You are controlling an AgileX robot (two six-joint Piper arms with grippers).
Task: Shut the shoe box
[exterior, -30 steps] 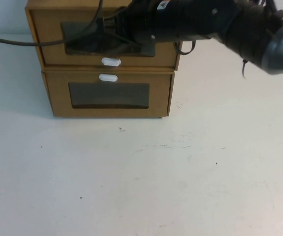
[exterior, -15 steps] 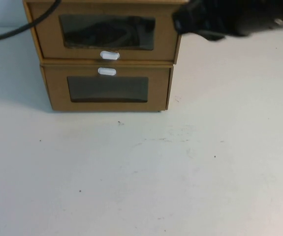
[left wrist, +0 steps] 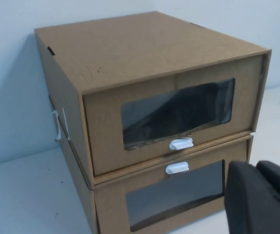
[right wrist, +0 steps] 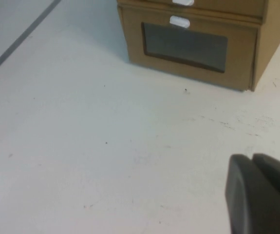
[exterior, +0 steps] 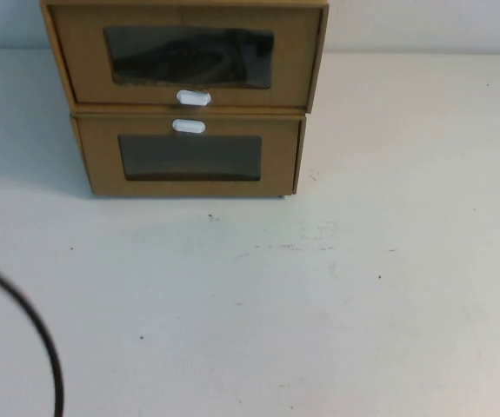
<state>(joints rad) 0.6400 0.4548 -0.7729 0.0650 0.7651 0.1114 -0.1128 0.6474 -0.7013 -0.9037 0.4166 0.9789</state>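
The shoe box [exterior: 84,61] is the upper of two stacked brown cardboard boxes at the far left of the table. It has a dark window and a white tab [exterior: 193,98] below it. Its front panel sits in line with its shell, as the left wrist view [left wrist: 144,53] also shows. Neither arm shows in the high view. My left gripper [left wrist: 255,168] is shut and empty, well away from the boxes. My right gripper [right wrist: 252,158] is shut and empty above bare table, well back from the boxes.
The matching lower box [exterior: 276,161] has its white tab [exterior: 189,127] above its window, and it also shows in the right wrist view [right wrist: 188,46]. A black cable [exterior: 41,339] curves over the table's near left. The white table [exterior: 363,287] spreads in front and to the right.
My right arm, which reached across the shoe box's front, has drawn back out of the high view. The cable has dropped from the far left to the near left.
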